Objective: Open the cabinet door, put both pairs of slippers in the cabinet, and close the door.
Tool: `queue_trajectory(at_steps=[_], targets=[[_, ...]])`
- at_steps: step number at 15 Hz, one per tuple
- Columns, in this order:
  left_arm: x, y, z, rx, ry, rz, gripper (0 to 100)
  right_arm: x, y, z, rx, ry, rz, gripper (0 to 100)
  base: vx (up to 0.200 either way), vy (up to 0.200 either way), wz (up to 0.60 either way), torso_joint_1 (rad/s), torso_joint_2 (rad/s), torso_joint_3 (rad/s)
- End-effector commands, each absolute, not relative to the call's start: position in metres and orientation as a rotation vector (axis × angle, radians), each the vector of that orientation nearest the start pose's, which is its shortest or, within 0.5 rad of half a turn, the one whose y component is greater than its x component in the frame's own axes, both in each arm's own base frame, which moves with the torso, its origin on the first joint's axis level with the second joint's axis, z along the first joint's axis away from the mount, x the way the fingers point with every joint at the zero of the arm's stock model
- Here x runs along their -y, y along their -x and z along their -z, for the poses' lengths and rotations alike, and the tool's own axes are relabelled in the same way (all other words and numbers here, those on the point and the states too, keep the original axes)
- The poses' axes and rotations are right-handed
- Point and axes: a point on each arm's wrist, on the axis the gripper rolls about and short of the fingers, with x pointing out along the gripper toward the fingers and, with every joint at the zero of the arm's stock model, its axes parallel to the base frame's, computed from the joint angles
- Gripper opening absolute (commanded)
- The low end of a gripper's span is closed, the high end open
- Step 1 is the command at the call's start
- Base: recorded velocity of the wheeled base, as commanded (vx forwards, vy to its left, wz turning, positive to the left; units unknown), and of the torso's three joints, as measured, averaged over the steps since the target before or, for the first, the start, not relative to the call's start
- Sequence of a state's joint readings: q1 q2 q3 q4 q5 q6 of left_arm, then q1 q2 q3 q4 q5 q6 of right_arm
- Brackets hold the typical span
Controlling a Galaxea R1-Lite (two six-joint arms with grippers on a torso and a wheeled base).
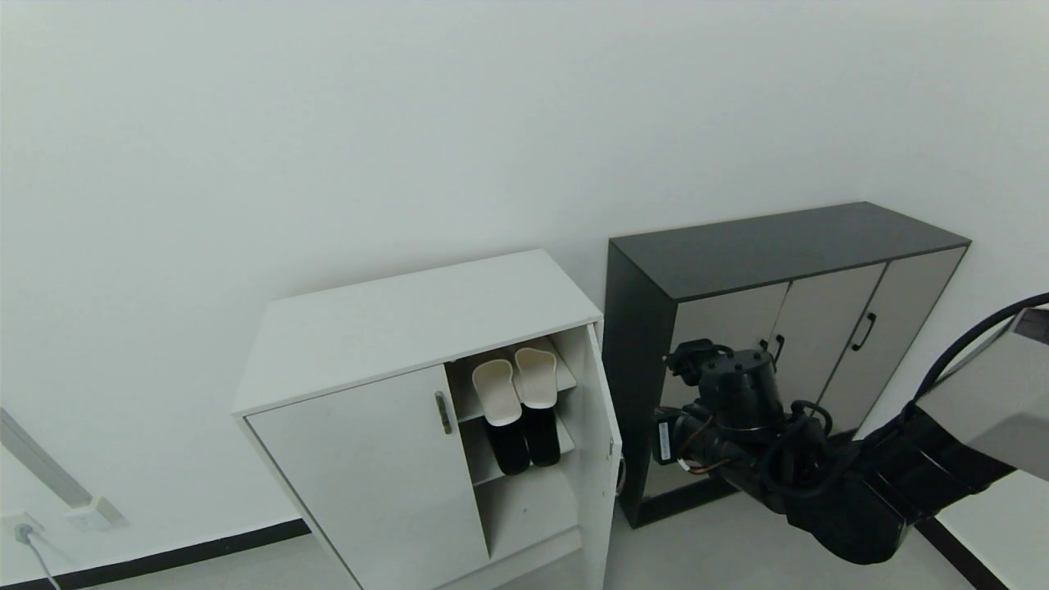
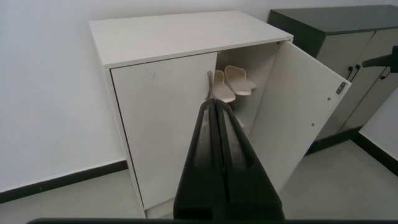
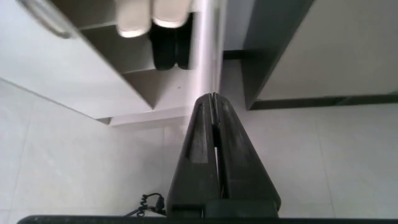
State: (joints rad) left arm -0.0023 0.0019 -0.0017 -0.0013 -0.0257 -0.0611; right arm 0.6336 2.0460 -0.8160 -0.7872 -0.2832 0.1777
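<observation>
The white cabinet (image 1: 410, 315) stands against the wall with its right door (image 1: 602, 459) swung open and its left door (image 1: 369, 475) closed. Inside, a cream pair of slippers (image 1: 516, 385) rests on the upper shelf and a black pair (image 1: 524, 447) on the shelf below. My right gripper (image 3: 214, 96) is shut and empty, its tips close to the open door's edge (image 3: 208, 50), well above the floor. In front of the cabinet my left gripper (image 2: 214, 102) is shut and holds nothing, pointing at the cream slippers (image 2: 233, 84).
A dark cabinet (image 1: 778, 246) with grey doors stands right beside the white one, just behind the open door. My right arm (image 1: 819, 475) fills the gap in front of it. A wall socket with a cable (image 1: 20, 528) sits low at the left.
</observation>
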Motion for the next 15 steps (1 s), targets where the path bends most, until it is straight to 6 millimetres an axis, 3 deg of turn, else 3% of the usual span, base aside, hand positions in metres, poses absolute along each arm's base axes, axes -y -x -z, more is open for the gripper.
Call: queue_trajectory(at_steps=[1, 4, 8, 12, 15], targets=[[0.001, 0.023, -0.076, 0.001, 0.061, 0.029, 0, -0.208, -0.291, -0.081, -0.434, 0.032, -0.311, 0, 0.0, 0.0, 0.0, 0.0, 0.0, 0.0], [0.0, 0.023, -0.076, 0.001, 0.061, 0.014, 0, -0.208, -0.291, -0.082, -0.407, 0.035, -0.319, 0, 0.0, 0.0, 0.0, 0.0, 0.0, 0.0], [0.0, 0.023, -0.076, 0.001, 0.061, 0.014, 0, -0.207, -0.289, -0.081, -0.392, 0.048, -0.326, 0, 0.0, 0.0, 0.6, 0.0, 0.0, 0.001], [0.0, 0.023, -0.076, 0.001, 0.063, 0.014, 0, -0.203, -0.291, -0.084, -0.348, 0.053, -0.322, 0, 0.0, 0.0, 0.0, 0.0, 0.0, 0.0], [0.0, 0.023, -0.076, 0.001, 0.061, 0.014, 0, -0.181, -0.296, -0.088, -0.342, 0.117, -0.269, 0, 0.0, 0.0, 0.0, 0.0, 0.0, 0.0]])
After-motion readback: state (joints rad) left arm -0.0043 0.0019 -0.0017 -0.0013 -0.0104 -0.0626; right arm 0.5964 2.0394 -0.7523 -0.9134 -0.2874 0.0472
